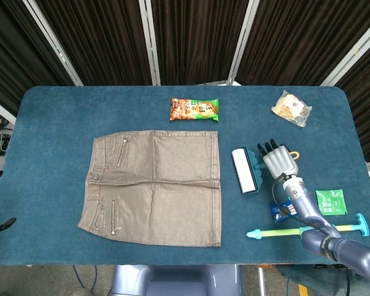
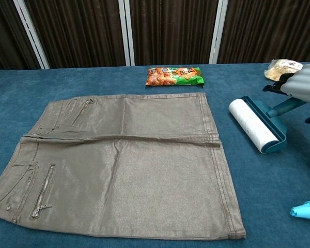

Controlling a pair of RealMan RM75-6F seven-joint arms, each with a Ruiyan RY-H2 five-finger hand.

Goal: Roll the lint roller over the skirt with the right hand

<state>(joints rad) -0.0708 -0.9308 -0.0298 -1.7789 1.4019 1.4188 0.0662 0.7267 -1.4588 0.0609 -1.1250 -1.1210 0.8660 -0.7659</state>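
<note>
The brown-grey skirt (image 1: pixel 154 185) lies flat on the blue table, waistband to the left, and fills the near left of the chest view (image 2: pixel 119 165). The lint roller (image 1: pixel 243 171), a white roll in a teal frame, lies on the cloth just past the skirt's right edge and does not touch it (image 2: pixel 256 126). My right hand (image 1: pixel 279 161) hovers over the roller's handle with its fingers spread and not wrapped around it; in the chest view the right hand (image 2: pixel 304 88) sits at the right border. My left hand shows only at the far left edge of the head view.
A snack bag (image 1: pixel 194 110) lies beyond the skirt. A wrapped bread packet (image 1: pixel 291 108) sits at the far right. Near my right arm are a small blue packet (image 1: pixel 279 211), a green sachet (image 1: pixel 330 202) and a long teal tool (image 1: pixel 308 230).
</note>
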